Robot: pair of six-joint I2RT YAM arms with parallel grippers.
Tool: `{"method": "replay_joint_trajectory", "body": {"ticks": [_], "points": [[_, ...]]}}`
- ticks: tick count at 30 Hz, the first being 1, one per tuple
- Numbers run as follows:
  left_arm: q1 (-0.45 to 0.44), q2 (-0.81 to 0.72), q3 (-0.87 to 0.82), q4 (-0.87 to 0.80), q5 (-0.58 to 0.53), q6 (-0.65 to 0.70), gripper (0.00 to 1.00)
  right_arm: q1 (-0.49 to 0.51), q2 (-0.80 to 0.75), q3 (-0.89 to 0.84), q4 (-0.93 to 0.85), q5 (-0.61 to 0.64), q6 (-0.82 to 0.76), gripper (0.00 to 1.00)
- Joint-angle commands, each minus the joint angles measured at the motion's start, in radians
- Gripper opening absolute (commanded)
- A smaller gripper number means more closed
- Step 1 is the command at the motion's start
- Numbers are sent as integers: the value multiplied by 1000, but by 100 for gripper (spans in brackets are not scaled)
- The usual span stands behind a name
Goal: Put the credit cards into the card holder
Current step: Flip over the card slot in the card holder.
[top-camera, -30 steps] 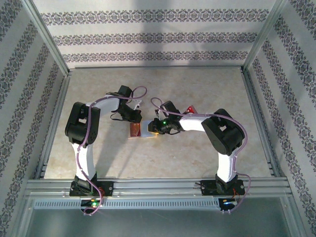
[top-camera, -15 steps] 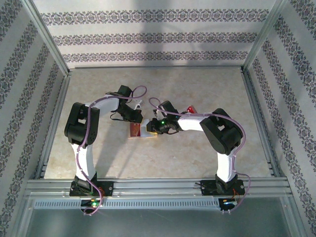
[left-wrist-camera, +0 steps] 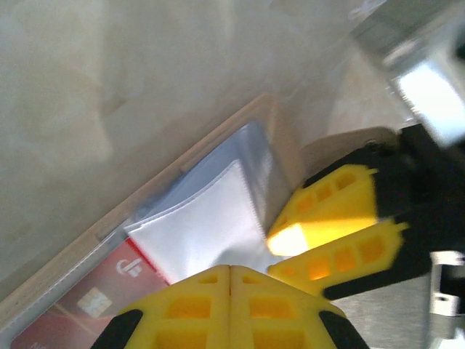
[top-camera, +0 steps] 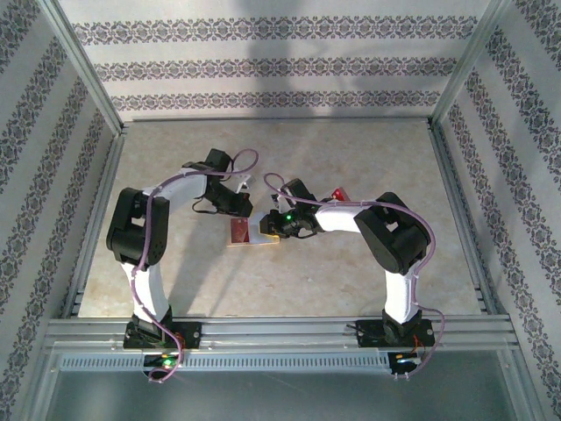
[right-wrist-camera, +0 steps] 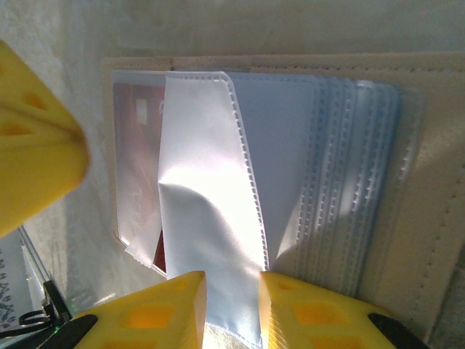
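The right tool (right-wrist-camera: 227, 305) is part open at a clear sleeve (right-wrist-camera: 207, 189) of the open card holder (right-wrist-camera: 436, 182); the left tool (left-wrist-camera: 229, 270), fingers together, is raised above it.

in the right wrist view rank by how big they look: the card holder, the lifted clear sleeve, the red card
1. card holder, spans the frame
2. clear sleeve
3. red card, mostly covered by the sleeve, so its true size is unsure

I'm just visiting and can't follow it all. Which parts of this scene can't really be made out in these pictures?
- Red card in the card holder: left wrist view, cut off by the bottom edge and the shut left claw; print blurred.
- Sleeve end: right wrist view, partly hidden by the right claw fingers.
- Red object: top view, half behind the right arm, too small to identify.
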State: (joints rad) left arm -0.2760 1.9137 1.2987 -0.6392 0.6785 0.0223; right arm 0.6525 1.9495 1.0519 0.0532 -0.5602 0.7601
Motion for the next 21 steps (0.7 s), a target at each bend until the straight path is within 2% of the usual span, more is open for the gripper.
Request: {"method": "replay_joint_trajectory", "body": {"ticks": [1, 10, 21], "points": [[-11, 39, -29, 12, -53, 23, 0, 10, 25, 9, -17, 15, -13, 28], [-16, 57, -63, 46, -125, 48, 0, -6, -14, -16, -17, 13, -16, 28], [-15, 51, -76, 49, -133, 65, 0, -21, -25, 4, -33, 2, -9, 28]]}}
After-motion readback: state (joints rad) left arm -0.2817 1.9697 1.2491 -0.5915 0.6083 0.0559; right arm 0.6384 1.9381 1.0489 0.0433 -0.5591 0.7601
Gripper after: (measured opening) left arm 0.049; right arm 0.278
